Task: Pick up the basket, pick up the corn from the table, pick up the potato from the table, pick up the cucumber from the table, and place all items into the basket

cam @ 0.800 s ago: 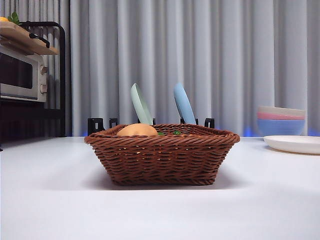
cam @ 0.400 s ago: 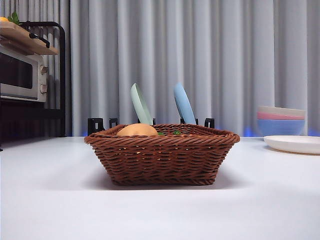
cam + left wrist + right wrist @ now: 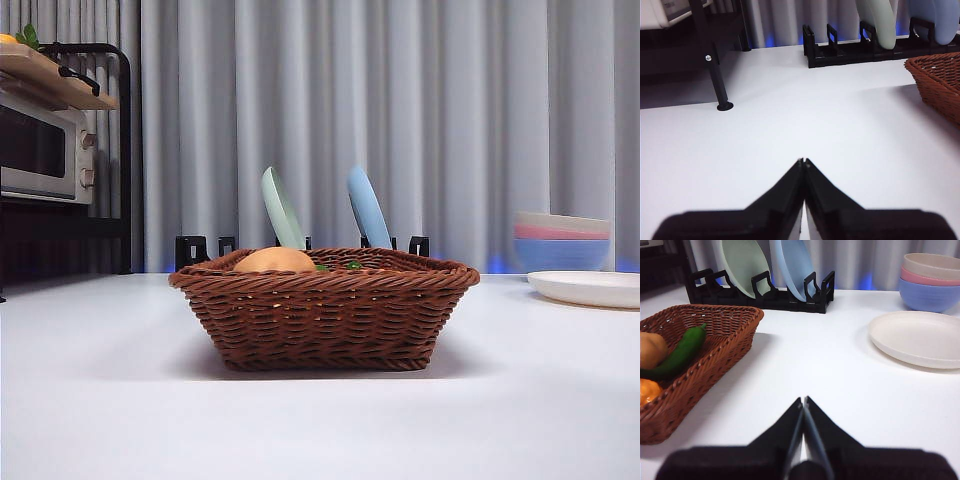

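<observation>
The brown wicker basket [image 3: 325, 310] stands on the white table [image 3: 100, 400] in the middle of the front view. The tan potato [image 3: 274, 260] rises above its rim, with bits of the green cucumber [image 3: 353, 265] beside it. In the right wrist view the basket [image 3: 715, 347] holds the cucumber [image 3: 677, 355], the potato [image 3: 650, 350] and the orange corn [image 3: 647, 390]. My right gripper [image 3: 803, 400] is shut and empty over bare table beside the basket. My left gripper [image 3: 803, 161] is shut and empty, apart from the basket's corner [image 3: 937, 80].
A black dish rack with a green plate [image 3: 282, 208] and a blue plate [image 3: 368, 208] stands behind the basket. Stacked bowls [image 3: 562, 240] and a white plate [image 3: 590, 288] are at the right. A toaster oven [image 3: 45, 150] on a black shelf stands at the left.
</observation>
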